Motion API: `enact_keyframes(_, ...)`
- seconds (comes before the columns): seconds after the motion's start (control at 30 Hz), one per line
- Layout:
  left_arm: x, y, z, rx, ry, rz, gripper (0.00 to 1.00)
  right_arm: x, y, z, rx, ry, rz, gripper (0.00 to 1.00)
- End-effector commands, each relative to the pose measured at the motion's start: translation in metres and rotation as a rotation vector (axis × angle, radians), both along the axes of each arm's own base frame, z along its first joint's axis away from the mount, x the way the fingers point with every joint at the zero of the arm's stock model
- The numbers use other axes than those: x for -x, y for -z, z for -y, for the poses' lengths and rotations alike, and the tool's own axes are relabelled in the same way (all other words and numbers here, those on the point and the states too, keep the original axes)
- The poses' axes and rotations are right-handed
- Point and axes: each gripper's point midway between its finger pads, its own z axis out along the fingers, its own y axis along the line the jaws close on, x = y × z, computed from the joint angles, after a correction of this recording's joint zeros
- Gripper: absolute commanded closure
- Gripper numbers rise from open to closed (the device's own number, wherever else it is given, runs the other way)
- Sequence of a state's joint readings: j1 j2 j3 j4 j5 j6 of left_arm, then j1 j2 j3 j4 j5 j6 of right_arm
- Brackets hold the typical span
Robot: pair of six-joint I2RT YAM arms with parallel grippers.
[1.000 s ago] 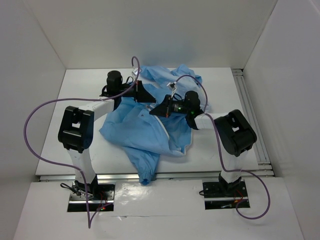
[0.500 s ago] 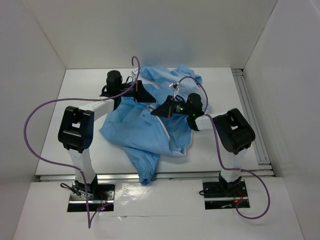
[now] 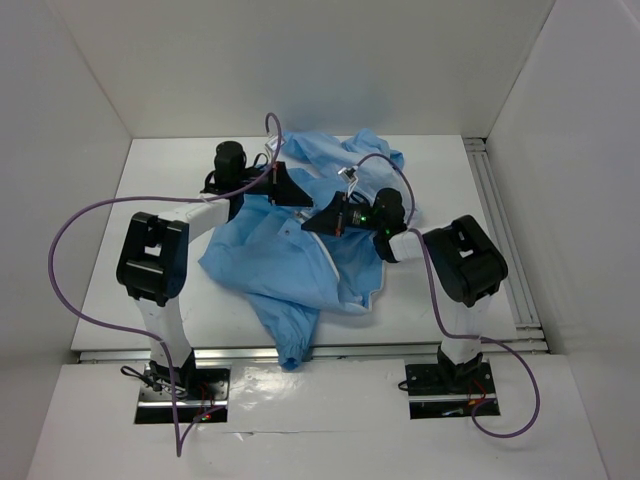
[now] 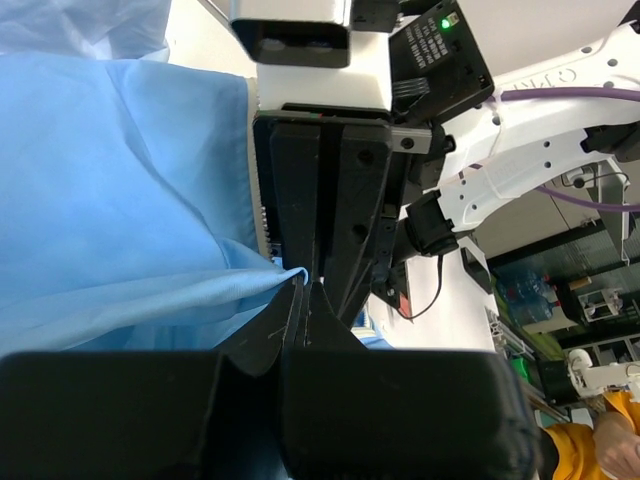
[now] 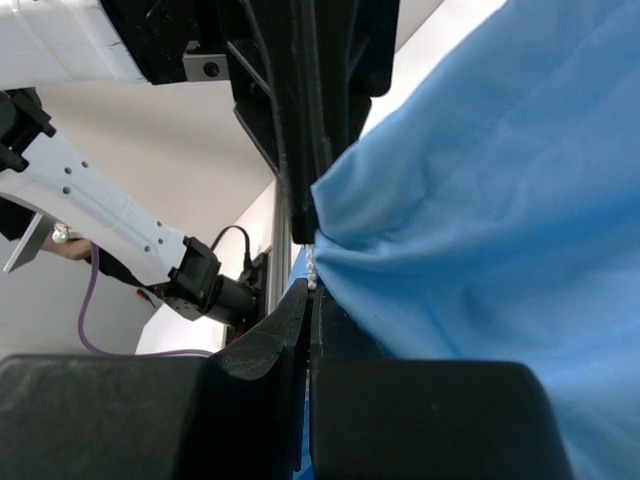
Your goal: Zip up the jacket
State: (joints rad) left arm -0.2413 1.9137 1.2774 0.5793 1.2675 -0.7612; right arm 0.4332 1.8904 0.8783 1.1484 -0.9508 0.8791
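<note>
The jacket [image 3: 290, 265] lies crumpled mid-bench [image 3: 150, 210], one sleeve drooping over the near edge and white bench showing on either side. The left end effector [image 3: 300, 203] and right end effector [image 3: 310, 224] meet tip to tip, each clamped shut on the jacket's fabric edge.

One large light sky-blue jacket of thin soft fabric [image 3: 290, 265]. One flat white counter [image 3: 150, 200]. Two jointed black-and-white robot arms: the left arm [image 3: 152, 258] and the right arm [image 3: 465, 262]. Two black two-finger hands, one per arm: the left hand [image 3: 300, 197] and the right hand [image 3: 308, 225]. Two thin purple cables [image 3: 50, 255], one per arm. Two metal base plates [image 3: 182, 393], one beneath each arm.
</note>
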Motion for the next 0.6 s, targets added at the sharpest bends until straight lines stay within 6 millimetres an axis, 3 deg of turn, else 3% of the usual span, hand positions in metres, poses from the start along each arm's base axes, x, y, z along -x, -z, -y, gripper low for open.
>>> enact_keyframes(0.0, 0.0062, -0.0162, 0.0025, 0.028, 0.059, 0.104, 1.0, -0.0013, -0.0078, 0.0009, -0.034, -0.013, 0.065, 1.0)
enact_keyframes(0.57, 0.0116, -0.0135, 0.0053, 0.028, 0.079, 0.099, 1.0, -0.0017, -0.0123, 0.0038, -0.055, -0.017, 0.068, 1.0)
